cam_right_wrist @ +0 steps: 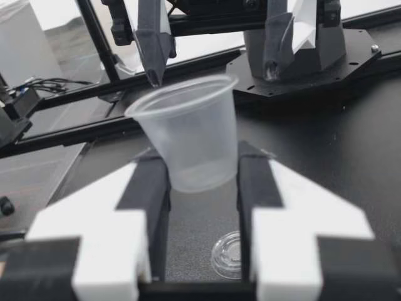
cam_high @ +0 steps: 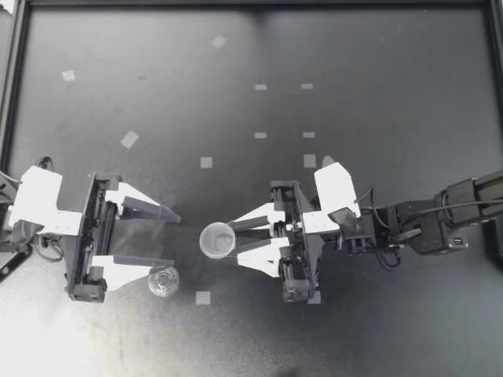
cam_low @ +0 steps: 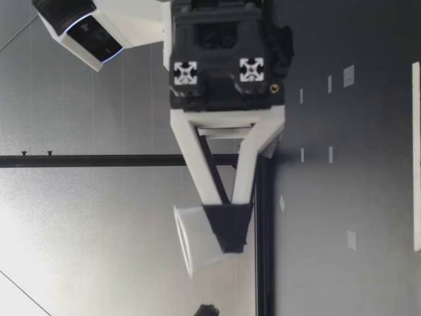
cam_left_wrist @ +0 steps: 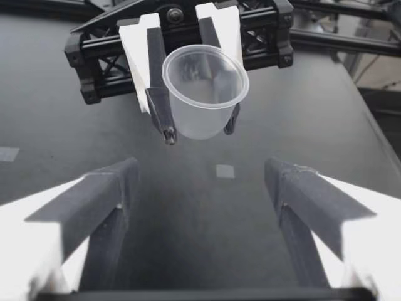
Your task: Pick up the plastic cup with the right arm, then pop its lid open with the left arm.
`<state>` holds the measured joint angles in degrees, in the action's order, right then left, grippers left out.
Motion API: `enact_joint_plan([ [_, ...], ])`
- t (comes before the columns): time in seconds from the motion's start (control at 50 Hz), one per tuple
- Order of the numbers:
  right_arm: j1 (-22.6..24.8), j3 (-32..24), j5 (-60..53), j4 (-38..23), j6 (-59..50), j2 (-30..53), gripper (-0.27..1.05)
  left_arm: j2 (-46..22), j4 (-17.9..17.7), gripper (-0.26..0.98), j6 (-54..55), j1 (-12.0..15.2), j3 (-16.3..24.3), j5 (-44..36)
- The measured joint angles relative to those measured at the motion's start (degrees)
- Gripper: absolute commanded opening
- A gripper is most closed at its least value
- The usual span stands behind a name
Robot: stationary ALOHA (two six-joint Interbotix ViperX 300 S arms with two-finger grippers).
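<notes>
My right gripper [cam_high: 229, 241] is shut on a clear plastic cup [cam_high: 218, 240], one finger on each side of its wall. The low view shows that cup [cam_low: 197, 240] held off the table, tilted, in my right gripper [cam_low: 227, 230]. My left gripper [cam_high: 174, 238] stands wide open facing it, with nothing between its fingers. Ahead of the open left gripper [cam_left_wrist: 202, 169] hangs the held cup [cam_left_wrist: 203, 94]. A clear round lid lies on the table beside the left gripper's nearer finger. In the right wrist view the held cup [cam_right_wrist: 188, 135] sits between the fingers, and the clear lid [cam_right_wrist: 227, 254] lies on the table below.
Small grey tape marks [cam_high: 203, 298] dot the dark table [cam_high: 354, 78]. A black frame rail [cam_high: 9, 94] runs along the table's left edge and back. The far half of the table holds only tape marks.
</notes>
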<state>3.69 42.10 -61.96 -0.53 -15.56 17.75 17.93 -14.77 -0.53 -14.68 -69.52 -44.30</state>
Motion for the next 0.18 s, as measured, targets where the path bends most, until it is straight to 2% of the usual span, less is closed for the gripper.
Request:
enact_joint_plan([
  [0.18, 0.0, 0.0, 0.44, 0.0, 0.09, 0.0, 0.26, 0.0, 0.0, 0.72, 0.0, 0.0, 0.0, -0.09],
])
